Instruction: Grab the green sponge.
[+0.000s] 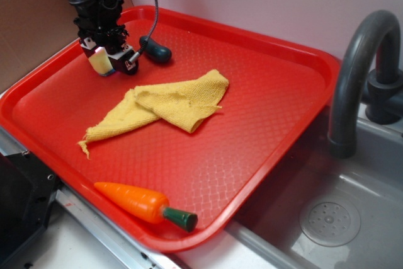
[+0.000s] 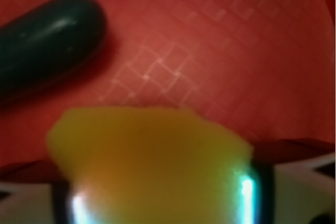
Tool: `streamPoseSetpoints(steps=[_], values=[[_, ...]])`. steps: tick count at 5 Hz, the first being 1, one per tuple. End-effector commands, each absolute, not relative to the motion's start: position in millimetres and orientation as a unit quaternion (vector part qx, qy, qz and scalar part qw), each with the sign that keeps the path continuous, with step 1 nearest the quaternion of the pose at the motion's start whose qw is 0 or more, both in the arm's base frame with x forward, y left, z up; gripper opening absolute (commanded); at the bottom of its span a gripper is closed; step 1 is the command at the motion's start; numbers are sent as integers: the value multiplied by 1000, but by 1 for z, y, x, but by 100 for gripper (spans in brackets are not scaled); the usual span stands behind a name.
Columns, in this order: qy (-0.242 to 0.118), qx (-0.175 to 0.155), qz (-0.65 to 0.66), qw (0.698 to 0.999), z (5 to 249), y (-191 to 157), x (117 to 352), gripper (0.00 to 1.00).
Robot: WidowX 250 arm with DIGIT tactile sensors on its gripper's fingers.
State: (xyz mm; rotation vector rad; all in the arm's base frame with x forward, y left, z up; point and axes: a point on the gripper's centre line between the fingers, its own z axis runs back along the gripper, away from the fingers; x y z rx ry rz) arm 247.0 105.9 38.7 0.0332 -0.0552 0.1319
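Observation:
The green sponge (image 2: 152,156) fills the bottom of the wrist view as a blurred yellow foam block squeezed between my two fingers. From the exterior camera the sponge (image 1: 99,61) shows as a small yellow block in the jaws of my gripper (image 1: 108,62), at the far left of the red tray (image 1: 264,111). My gripper (image 2: 157,203) is shut on it. Whether the sponge touches the tray floor I cannot tell. Its green scrub face is not visible.
A dark green pickle-shaped toy (image 1: 155,50) (image 2: 44,43) lies just right of the gripper. A crumpled yellow cloth (image 1: 167,108) lies mid-tray. An orange toy carrot (image 1: 145,205) rests near the front rim. A grey sink (image 1: 334,218) and faucet (image 1: 362,74) stand at the right.

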Motion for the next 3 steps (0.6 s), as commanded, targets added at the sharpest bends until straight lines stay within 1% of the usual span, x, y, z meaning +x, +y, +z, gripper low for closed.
streamPoseSetpoints(steps=[1, 2, 3], values=[[-57, 77, 76, 993, 111, 98, 240, 0], [-89, 97, 67, 989, 157, 70, 230, 0], [-85, 11, -6, 996, 206, 34, 206, 0]])
